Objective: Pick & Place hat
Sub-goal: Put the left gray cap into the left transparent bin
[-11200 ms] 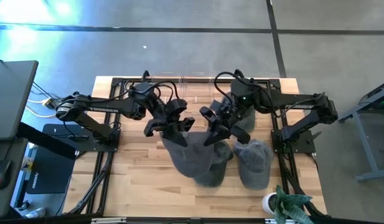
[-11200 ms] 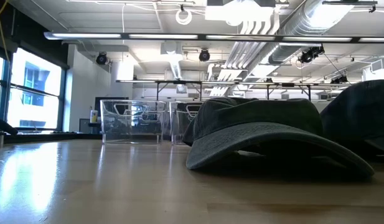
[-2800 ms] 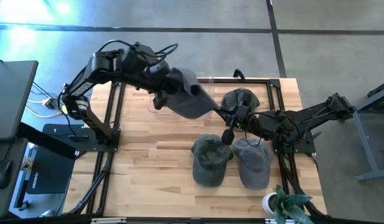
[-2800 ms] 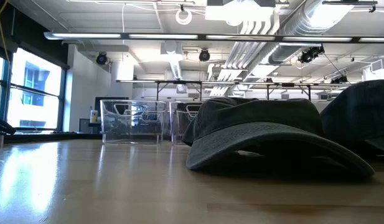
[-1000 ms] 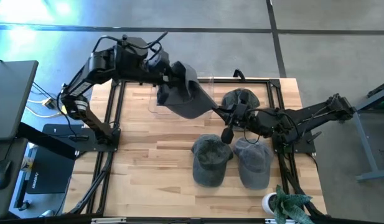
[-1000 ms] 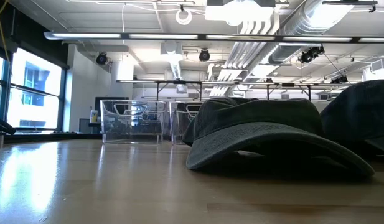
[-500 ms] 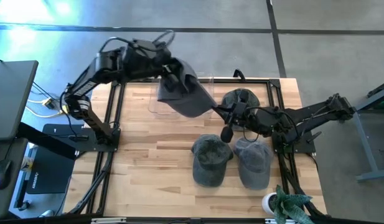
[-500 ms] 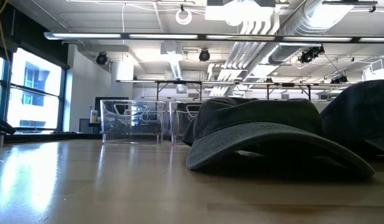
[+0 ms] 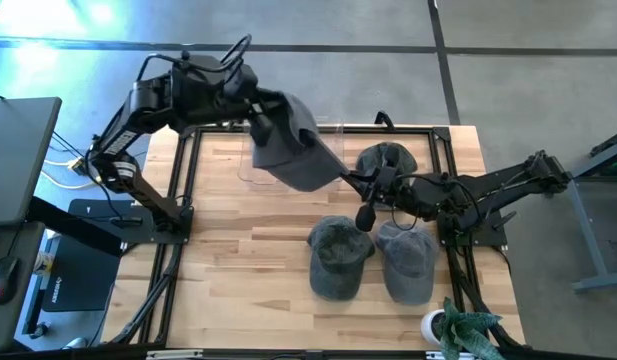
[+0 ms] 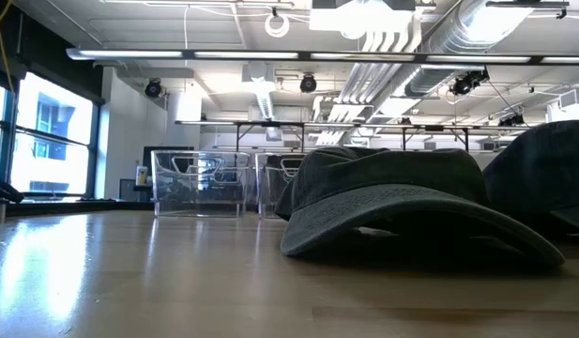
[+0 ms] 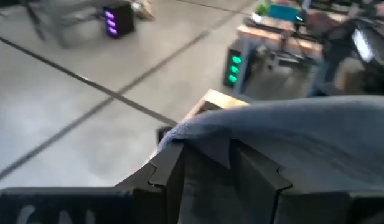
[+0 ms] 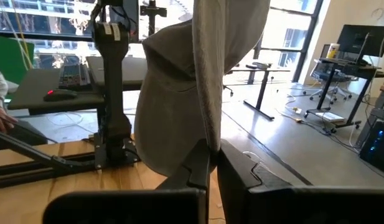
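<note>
The dark right gripper is holding one grey fabric cap (image 9: 293, 150) in the upper centre of the high view, above the wooden table (image 9: 228, 250). Upper left, the left gripper (image 9: 260, 115) is part open at the cap's raised end. From there the cap's long axis is slanting down-right to the right gripper (image 9: 346, 180), which is clenched on the brim edge. Three more grey caps are lying to the right and below.

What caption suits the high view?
The right gripper holds a grey hat above the table.
</note>
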You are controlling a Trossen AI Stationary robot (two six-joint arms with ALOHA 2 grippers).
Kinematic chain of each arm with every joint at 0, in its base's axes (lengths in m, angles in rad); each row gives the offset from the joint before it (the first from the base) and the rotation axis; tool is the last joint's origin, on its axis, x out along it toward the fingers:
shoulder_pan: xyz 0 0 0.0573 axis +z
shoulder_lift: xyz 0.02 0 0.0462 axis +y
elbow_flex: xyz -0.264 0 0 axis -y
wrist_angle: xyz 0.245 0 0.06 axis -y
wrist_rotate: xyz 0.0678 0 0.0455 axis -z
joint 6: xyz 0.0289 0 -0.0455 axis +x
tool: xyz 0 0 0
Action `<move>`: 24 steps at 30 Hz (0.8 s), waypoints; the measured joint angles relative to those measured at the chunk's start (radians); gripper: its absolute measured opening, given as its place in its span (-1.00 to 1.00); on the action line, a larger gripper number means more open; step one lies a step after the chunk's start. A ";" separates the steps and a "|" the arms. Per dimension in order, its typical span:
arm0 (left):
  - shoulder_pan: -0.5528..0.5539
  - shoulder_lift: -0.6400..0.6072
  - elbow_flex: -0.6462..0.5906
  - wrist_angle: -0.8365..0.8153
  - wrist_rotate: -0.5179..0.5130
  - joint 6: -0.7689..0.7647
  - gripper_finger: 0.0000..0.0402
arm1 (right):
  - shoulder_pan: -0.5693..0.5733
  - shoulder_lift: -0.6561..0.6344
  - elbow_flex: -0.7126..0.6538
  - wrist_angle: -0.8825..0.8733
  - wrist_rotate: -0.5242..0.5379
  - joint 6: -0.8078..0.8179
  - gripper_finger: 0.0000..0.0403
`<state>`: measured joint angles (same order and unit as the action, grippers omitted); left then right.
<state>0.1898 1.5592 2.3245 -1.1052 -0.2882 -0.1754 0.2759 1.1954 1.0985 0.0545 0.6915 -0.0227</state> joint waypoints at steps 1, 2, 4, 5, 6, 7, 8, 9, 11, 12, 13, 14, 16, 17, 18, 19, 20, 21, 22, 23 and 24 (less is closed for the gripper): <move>0.000 -0.008 -0.001 -0.030 0.032 -0.012 -0.40 | 0.000 0.000 0.000 -0.002 -0.002 0.000 -0.97; 0.000 -0.012 -0.002 -0.049 0.060 -0.023 -0.40 | 0.000 0.000 0.000 -0.005 -0.003 0.000 -0.97; 0.000 -0.018 0.000 -0.068 0.094 -0.055 -0.40 | 0.000 0.000 0.000 -0.007 -0.002 0.008 -0.97; 0.000 -0.024 0.000 -0.083 0.112 -0.071 -0.40 | 0.000 0.000 0.000 -0.013 -0.002 0.019 -0.96; 0.000 -0.032 -0.002 -0.094 0.133 -0.083 -0.40 | 0.000 0.000 0.000 -0.016 0.000 0.024 -0.96; 0.000 -0.036 -0.002 -0.094 0.156 -0.084 -0.40 | 0.000 0.000 0.000 -0.016 0.000 0.024 -0.95; 0.000 -0.039 -0.001 -0.088 0.179 -0.083 -0.40 | 0.000 0.000 0.000 -0.017 0.000 0.024 -0.95; 0.000 -0.042 0.000 -0.088 0.200 -0.083 -0.40 | -0.001 0.000 0.000 -0.018 0.001 0.024 -0.95; 0.000 -0.042 0.000 -0.092 0.239 -0.084 -0.40 | -0.004 0.000 0.000 -0.018 0.001 0.024 -0.96; 0.000 -0.037 0.000 -0.091 0.253 -0.084 -0.40 | -0.007 0.000 0.000 -0.018 0.001 0.024 -0.97; 0.000 -0.027 0.000 -0.087 0.262 -0.084 -0.40 | -0.008 0.000 0.000 -0.018 0.000 0.024 -0.98; -0.001 -0.012 0.000 -0.076 0.274 -0.084 -0.40 | -0.008 0.000 0.000 -0.019 -0.002 0.024 -0.98; -0.002 0.019 0.000 -0.052 0.292 -0.084 -0.40 | -0.008 0.000 0.000 -0.019 -0.003 0.023 -0.97; 0.000 0.034 -0.002 -0.047 0.294 -0.084 -0.40 | -0.008 0.000 0.000 -0.020 -0.002 0.023 -0.96; 0.000 0.050 -0.002 -0.031 0.291 -0.081 -0.40 | -0.008 0.000 0.000 -0.020 -0.002 0.023 -0.95; 0.000 0.066 -0.002 0.002 0.284 -0.073 -0.40 | -0.008 0.000 0.000 -0.020 -0.002 0.023 -0.95; 0.000 0.080 -0.001 0.039 0.282 -0.066 -0.40 | -0.008 0.000 0.000 -0.020 0.000 0.023 -0.95; 0.000 0.091 -0.001 0.068 0.281 -0.061 -0.40 | -0.008 0.000 0.000 -0.020 0.001 0.023 -0.96; 0.000 0.100 -0.002 0.089 0.278 -0.059 -0.40 | -0.008 0.000 0.000 -0.020 0.001 0.023 -0.97; 0.000 0.107 -0.002 0.111 0.271 -0.058 -0.40 | -0.008 0.000 0.000 -0.020 0.001 0.024 -0.98; 0.000 0.114 -0.002 0.136 0.253 -0.057 -0.40 | -0.008 0.000 0.000 -0.020 0.002 0.025 -0.98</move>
<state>0.1898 1.6730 2.3222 -0.9696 -0.0351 -0.2329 0.2680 1.1954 1.0985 0.0344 0.6935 0.0025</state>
